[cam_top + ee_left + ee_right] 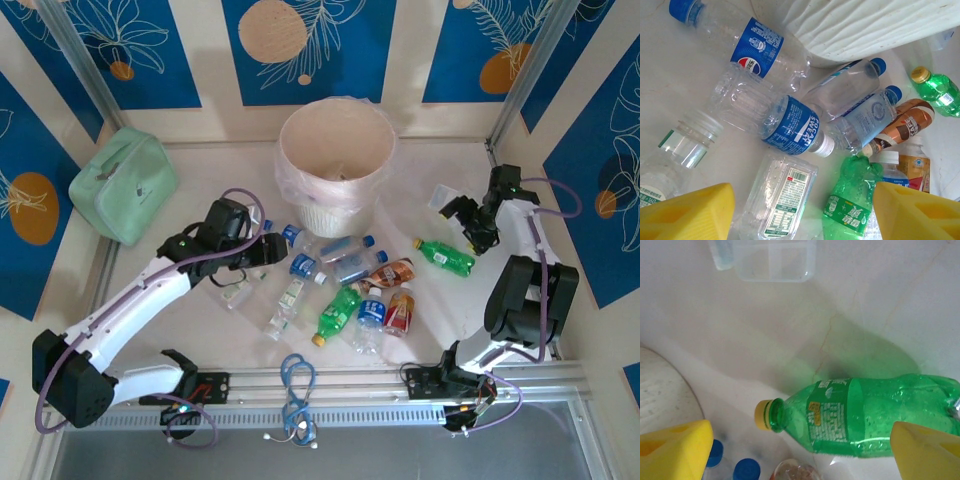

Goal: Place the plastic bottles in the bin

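Note:
Several plastic bottles (345, 290) lie in a heap on the table in front of the round cream bin (335, 160) with its clear liner. My left gripper (262, 252) hovers open at the heap's left edge. In its wrist view, the left gripper (804, 205) has a flat clear bottle (782, 200) and a crushed green bottle (852, 200) lying between its yellow pads (690, 212). My right gripper (470, 228) is open above a separate green bottle (447, 257) with a yellow cap. That green bottle (860, 417) lies below the pads of the right gripper (801, 437), which do not touch it.
A mint-green pouch (125, 185) sits at the back left. A small clear tub (445, 197) lies beyond the right gripper, also at the top of the right wrist view (772, 260). Patterned walls enclose the table, and a blue cable (297, 385) hangs at the front rail.

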`<action>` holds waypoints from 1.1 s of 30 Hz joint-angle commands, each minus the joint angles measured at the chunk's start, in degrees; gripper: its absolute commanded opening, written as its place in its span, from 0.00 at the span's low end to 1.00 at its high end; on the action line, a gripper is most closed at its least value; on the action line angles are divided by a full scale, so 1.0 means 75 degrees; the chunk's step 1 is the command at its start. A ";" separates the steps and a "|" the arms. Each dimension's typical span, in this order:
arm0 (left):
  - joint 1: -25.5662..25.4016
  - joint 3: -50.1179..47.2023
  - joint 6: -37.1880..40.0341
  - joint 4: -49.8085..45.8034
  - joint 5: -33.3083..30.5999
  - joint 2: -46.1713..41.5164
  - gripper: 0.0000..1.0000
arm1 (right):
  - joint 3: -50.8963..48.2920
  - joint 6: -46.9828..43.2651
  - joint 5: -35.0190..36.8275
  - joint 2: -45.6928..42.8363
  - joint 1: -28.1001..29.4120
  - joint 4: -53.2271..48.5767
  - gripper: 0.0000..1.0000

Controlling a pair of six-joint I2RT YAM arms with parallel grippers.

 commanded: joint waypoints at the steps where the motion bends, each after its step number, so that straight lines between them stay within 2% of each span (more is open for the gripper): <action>1: 0.0017 -0.0121 -0.0102 0.0171 0.0149 -0.0159 0.73 | 0.0240 -0.0311 0.0022 0.0241 0.0133 0.0119 0.92; 6: 0.0012 -0.0193 -0.0141 0.0206 0.0147 -0.0136 0.72 | 0.0282 -0.0478 0.0292 0.0659 0.0351 0.0122 0.92; 18: 0.0010 -0.0257 -0.0207 0.0344 0.0215 -0.0008 0.72 | 0.0052 -0.0412 0.1003 0.0675 0.0767 -0.0219 0.91; 33: 0.0010 -0.0321 -0.0231 0.0408 0.0268 0.0040 0.72 | -0.1182 -0.0035 0.0710 -0.0149 0.1012 -0.0114 0.94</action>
